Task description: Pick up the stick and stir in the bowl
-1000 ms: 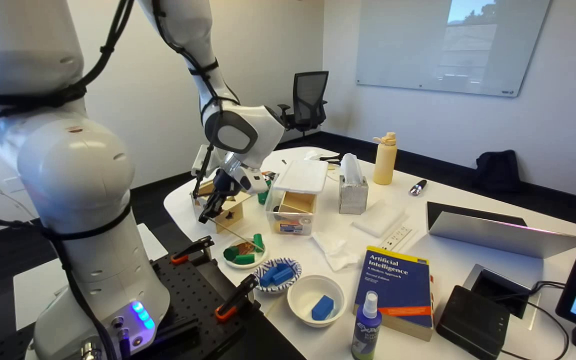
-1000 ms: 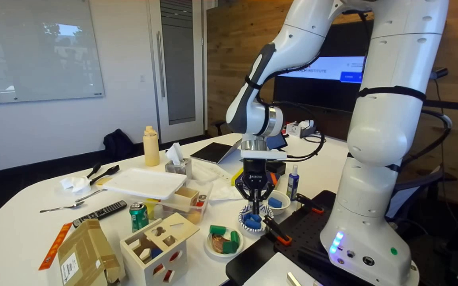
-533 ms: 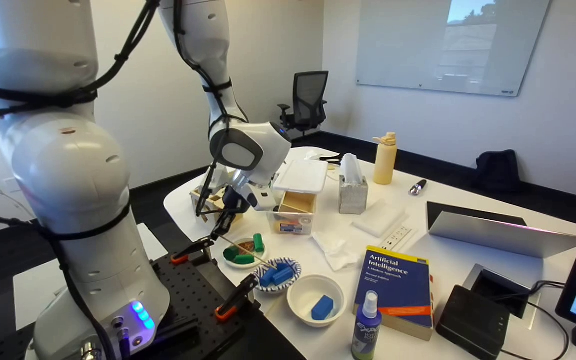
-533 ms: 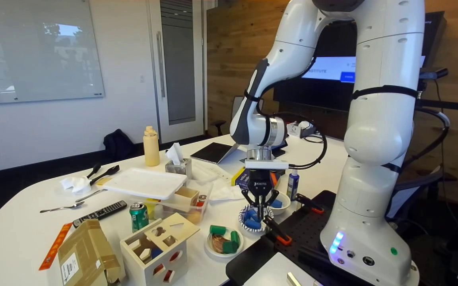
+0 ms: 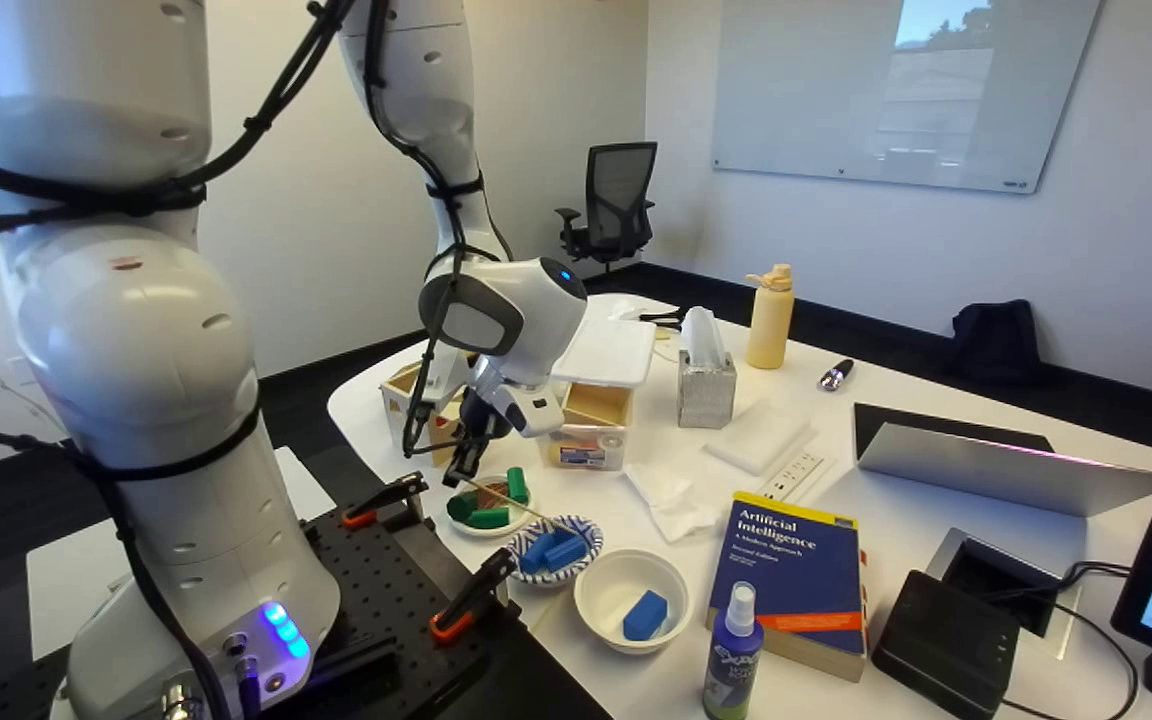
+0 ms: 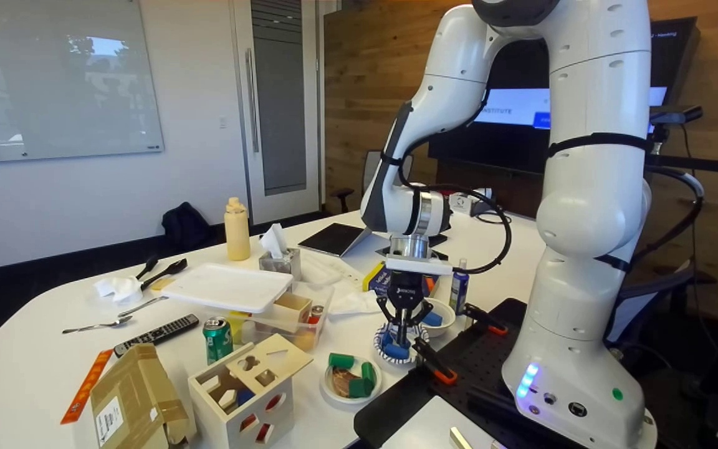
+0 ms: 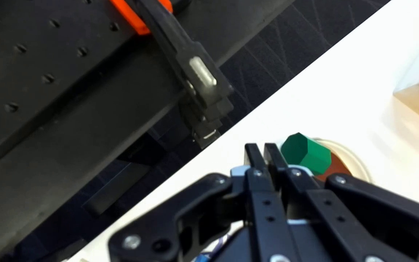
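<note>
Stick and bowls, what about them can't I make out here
Stick, gripped end: hidden by the pincer in an exterior view.
Its tip: too thin there to tell whether it touches the patterned bowl.
Green-block bowl: partly behind the pincer in the wrist view.
Patterned bowl there: mostly behind the pincer, cut off by the bottom edge.

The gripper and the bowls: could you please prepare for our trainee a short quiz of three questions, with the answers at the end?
1. What does the gripper hold? A) a soda can B) a stick C) a spray bottle
2. Which bowl stands between the small bowl with green blocks and the larger white bowl?
3. True or false: the larger white bowl contains green blocks.

Key: 1) B. 2) The blue-and-white patterned bowl. 3) False; only a blue block is visible in it.
</note>
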Robot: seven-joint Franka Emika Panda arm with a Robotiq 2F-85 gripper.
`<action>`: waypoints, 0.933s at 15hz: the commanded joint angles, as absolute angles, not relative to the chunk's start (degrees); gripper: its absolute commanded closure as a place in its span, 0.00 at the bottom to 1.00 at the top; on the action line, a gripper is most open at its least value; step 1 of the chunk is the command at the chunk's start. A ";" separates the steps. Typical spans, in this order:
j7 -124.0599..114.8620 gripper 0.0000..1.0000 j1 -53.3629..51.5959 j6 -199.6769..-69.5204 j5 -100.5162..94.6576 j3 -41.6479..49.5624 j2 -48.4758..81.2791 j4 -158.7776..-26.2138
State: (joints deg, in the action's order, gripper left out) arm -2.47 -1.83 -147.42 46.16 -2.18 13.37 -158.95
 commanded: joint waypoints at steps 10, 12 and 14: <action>19.46 0.98 -1.57 -149.36 76.77 -7.87 14.25 -158.89; 19.72 0.98 -3.03 -150.90 80.37 -8.71 13.97 -159.07; 19.59 0.98 -4.28 -152.18 83.15 -9.96 13.67 -158.92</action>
